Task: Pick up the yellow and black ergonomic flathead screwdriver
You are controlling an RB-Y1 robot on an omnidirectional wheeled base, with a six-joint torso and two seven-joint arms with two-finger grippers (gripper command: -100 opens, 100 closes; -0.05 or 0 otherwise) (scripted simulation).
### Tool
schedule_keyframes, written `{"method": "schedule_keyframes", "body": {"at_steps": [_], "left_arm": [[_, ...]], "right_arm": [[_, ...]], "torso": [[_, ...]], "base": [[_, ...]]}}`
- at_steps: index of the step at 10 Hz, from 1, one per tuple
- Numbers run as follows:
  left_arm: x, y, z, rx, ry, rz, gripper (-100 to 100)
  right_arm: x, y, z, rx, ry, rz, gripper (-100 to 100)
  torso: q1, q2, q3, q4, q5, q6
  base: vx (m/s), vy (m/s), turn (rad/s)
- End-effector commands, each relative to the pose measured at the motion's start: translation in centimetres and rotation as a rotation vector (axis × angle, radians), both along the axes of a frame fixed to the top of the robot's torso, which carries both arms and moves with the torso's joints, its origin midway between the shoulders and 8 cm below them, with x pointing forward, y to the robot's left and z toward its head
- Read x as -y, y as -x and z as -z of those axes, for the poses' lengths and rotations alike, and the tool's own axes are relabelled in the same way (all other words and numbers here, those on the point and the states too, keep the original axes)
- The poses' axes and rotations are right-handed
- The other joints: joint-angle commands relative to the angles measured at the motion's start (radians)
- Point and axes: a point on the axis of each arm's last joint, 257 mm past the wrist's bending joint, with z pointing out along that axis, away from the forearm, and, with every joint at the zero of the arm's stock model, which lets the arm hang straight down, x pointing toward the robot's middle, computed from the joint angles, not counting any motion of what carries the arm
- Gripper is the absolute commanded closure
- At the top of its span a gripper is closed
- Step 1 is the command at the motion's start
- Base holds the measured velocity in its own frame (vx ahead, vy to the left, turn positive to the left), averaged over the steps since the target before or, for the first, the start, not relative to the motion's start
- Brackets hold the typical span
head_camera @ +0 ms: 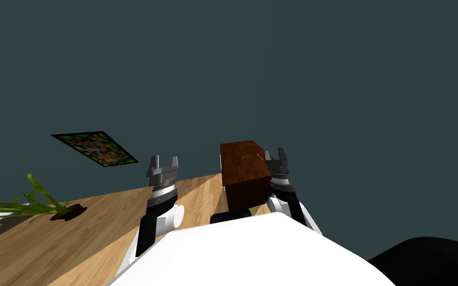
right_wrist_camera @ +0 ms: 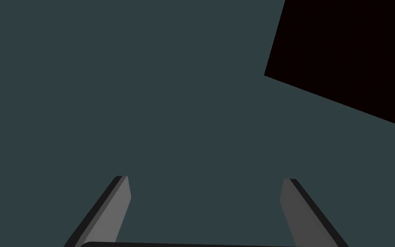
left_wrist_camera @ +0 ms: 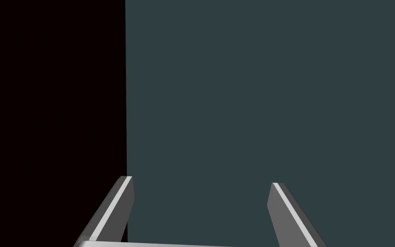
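A dark brown wooden counter (head_camera: 243, 174) stands box-like on the light plank floor (head_camera: 74, 243), before a dark blue-grey wall (head_camera: 272, 74). On that wall, well to the left, hangs a black-framed picture (head_camera: 94, 148) (a busy pattern of green, red and yellow). Further left, a plant (head_camera: 29, 203) spreads long green leaves from a dark brown base. A black area (head_camera: 431, 263) lies in the lower right corner
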Motion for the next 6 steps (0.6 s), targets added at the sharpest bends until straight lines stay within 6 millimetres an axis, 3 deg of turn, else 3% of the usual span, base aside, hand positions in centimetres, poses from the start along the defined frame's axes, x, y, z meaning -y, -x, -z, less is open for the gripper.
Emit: {"method": "schedule_keyframes", "body": {"at_steps": [1, 6], "left_arm": [[0.0, 0.0, 0.0, 0.0, 0.0, 0.0, 0], [0.0, 0.0, 0.0, 0.0, 0.0, 0.0, 0]], "right_arm": [[-0.3, -0.2, 0.5, -0.016, 0.035, -0.009, -100], [-1.8, -1.5, 4.7, -0.13, 0.229, -0.039, -100]], "torso": [[0.0, 0.0, 0.0, 0.0, 0.0, 0.0], [0.006, 0.01, 0.006, 0.002, 0.001, 0.0]], "base": [[-0.044, 0.011, -0.051], [-0.147, 0.08, -0.087]]}}
